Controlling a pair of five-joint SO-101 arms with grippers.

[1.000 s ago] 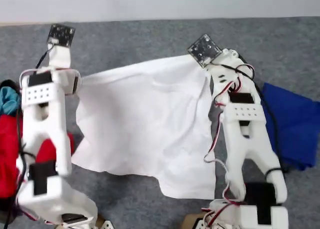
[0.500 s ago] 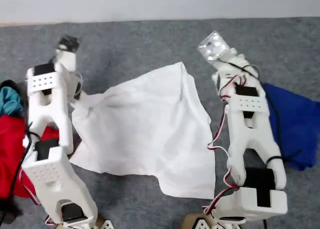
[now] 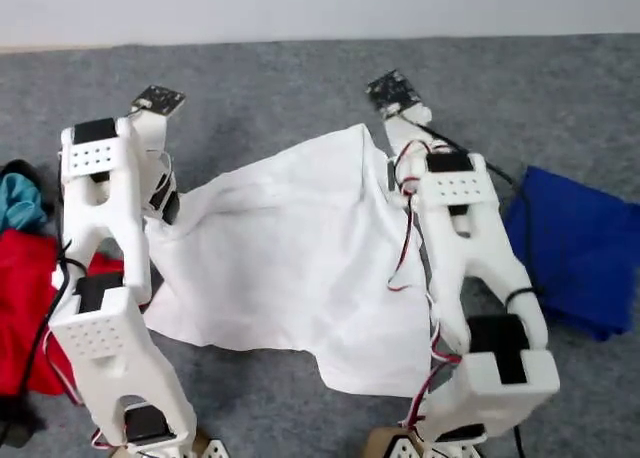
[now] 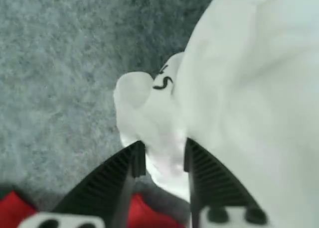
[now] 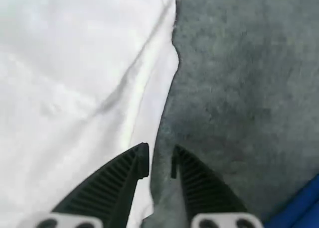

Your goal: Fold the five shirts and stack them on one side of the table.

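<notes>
— Two claws: how do they stand?

— The left claw [image 4: 162,158] is partly open over a bunched corner of the white shirt [image 3: 300,268]. The cloth lies loose beneath its fingers [image 4: 114,178], at the shirt's left edge. The right claw [image 5: 159,163] is only a crack open and holds nothing. It hangs over the shirt's far right edge, one fingertip above the cloth and the other above the bare grey worktop [image 3: 250,88]. I cannot tell whether it touches the cloth.

— And the shirt itself?

— It lies crumpled in the middle of the worktop, between the two arms. Its long axis runs on a slant, from the bunched corner at the left to a loose corner at the near right. A peak of cloth points to the far side, just beside the right arm.

— Other shirts?

— A blue shirt [image 3: 575,243] lies on the right, apart from the white one. A red shirt [image 3: 25,288] and a teal shirt [image 3: 15,203] are heaped at the left edge, beside the left arm.
</notes>
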